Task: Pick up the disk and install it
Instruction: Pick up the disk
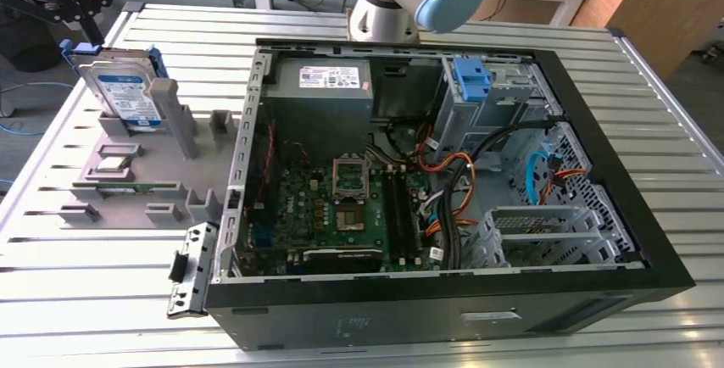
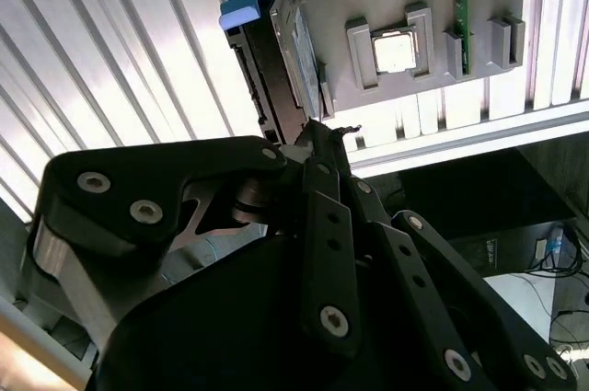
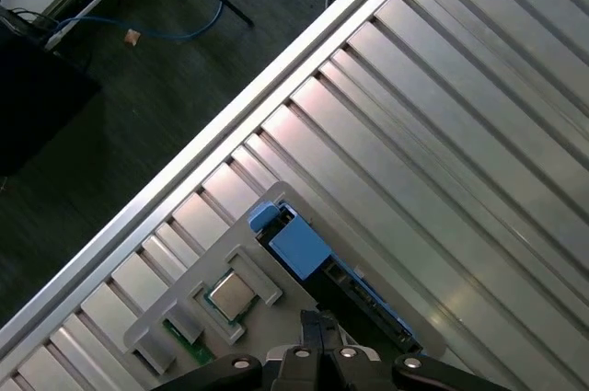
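Closest to the lens in both wrist views is the claw [image 2: 317,131]. Its black links converge to tips that look pressed together with nothing between them. It hangs tips-down, probably so that it can come at its target from above. Just below the tips the disk [image 1: 119,88] stands on edge in a slot of a grey holder [image 1: 169,143], with blue rails along its sides. Whether the tips touch its upper edge I cannot tell. That upright pose seems meant to offer a narrow edge for a pinch, and since the disk sits in its slot, I judge the pick-up not yet made. Farther from the claw than the disk, a chip [image 1: 114,164] lies in a square nest and a memory stick [image 1: 125,187] rests in a groove. Each has its own seat, presumably so that parts stay where the arm expects them. Well away from the claw, toward the exterior view's right, the case [image 1: 453,287] lies on its side with the panel off, which leaves its bays reachable from above. At its far end, well apart from the claw, a bare blue bracket [image 1: 470,80] stands by the drive cage.
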